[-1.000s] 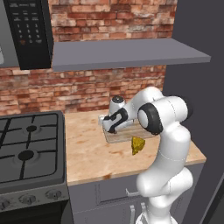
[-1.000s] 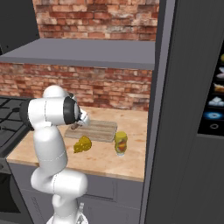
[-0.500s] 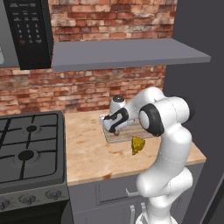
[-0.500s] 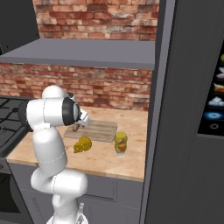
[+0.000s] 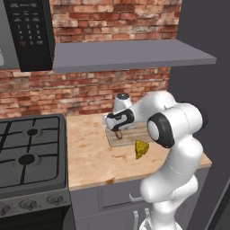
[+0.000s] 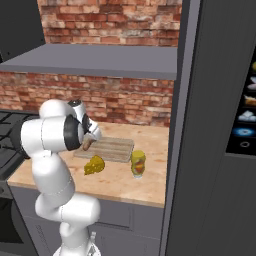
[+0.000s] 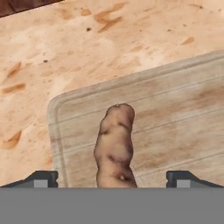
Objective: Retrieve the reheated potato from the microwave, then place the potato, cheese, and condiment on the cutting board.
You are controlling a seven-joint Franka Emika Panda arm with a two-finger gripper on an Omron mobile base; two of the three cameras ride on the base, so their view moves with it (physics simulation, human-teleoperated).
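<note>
Gripper [image 7: 112,177] sits low over the cutting board [image 7: 175,118], near the board's stove-side end. Fingers spread wide, tips well apart either side of the potato [image 7: 115,146], not touching it in hand view. Potato lies crosswise on the board close to that end; can't tell if it's fully resting. Cheese [image 5: 142,149] on the counter just off the board's front edge. Condiment [image 6: 138,163] stands upright on counter by the board's front corner nearest the tall dark cabinet. Microwave [image 5: 28,31] up on the wall above the stove [image 5: 29,155].
</note>
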